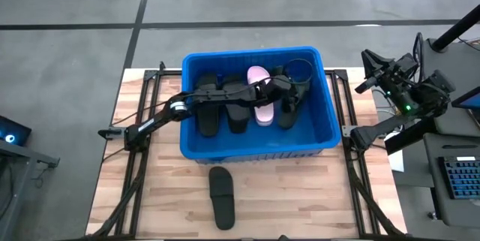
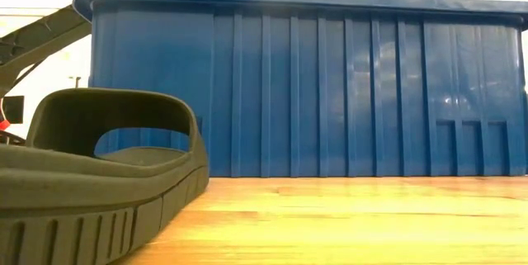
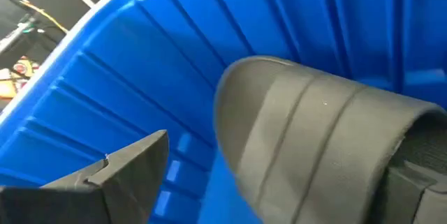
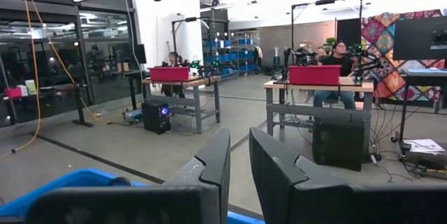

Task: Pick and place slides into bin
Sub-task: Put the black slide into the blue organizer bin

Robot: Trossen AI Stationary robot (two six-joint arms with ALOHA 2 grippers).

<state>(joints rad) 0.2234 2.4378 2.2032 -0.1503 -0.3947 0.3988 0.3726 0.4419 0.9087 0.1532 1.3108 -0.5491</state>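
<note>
Slides occupy two places. Several black ones (image 1: 225,109) and one pale pink one (image 1: 260,94) lie side by side inside the bin (image 1: 319,132), a bright blue tub standing at the centre of the table (image 1: 300,196), toward its far edge. One further black slide (image 1: 221,196) lies alone on the bare wood just near of the bin; in the low view it fills the left foreground (image 2: 91,174) with the bin's ribbed wall (image 2: 330,92) behind it.

Left arm reaches from the left side of the table across the bin's left rim, and the left gripper (image 1: 279,85) sits over the middle of the bin, close to the pink slide and the black slide (image 1: 289,106) on its right. Left wrist view: a black slide (image 3: 314,140) lies against one finger, with the opposite finger (image 3: 119,175) apart from it and blue wall showing between. Jaws are spread; whether they bear on the slide cannot be told.

Right arm is parked off the table's right edge, beside a desk with a keyboard (image 1: 459,181). Right gripper (image 4: 239,172) points out into the room, its fingers drawn near together with a narrow gap between them and nothing in it. A seated person (image 4: 339,63) shows at a bench far behind.
</note>
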